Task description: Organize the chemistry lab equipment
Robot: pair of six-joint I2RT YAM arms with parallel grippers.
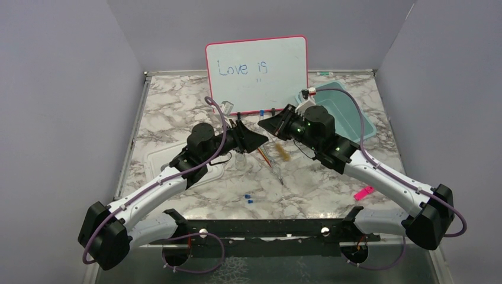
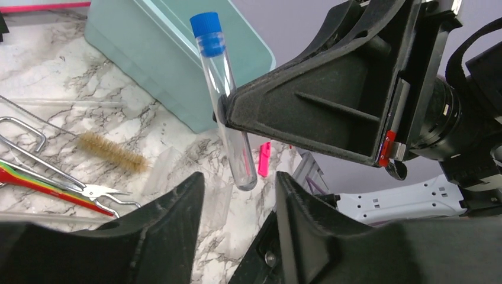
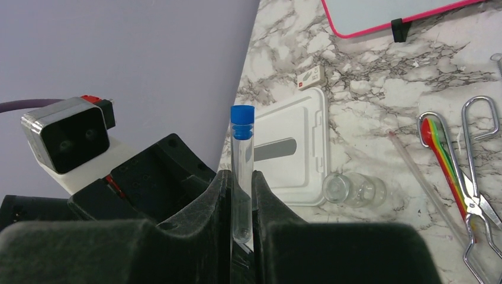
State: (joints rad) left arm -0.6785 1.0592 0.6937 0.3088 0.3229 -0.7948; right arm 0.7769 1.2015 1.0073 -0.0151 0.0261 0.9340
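Left wrist view: my right hand [image 2: 222,116] clamps the blue-capped test tube [image 2: 220,83], my left hand [image 2: 240,178] apart at its base; a handover, I judge, needing closure next.

So the right hand [image 3: 241,198] is pinching a clear plastic test tube with a blue cap [image 3: 242,151], held level. Past it on the marbled surface [image 3: 355,83], a clear little beaker [image 3: 354,190] stands right beside a flat white lid [image 3: 290,155].
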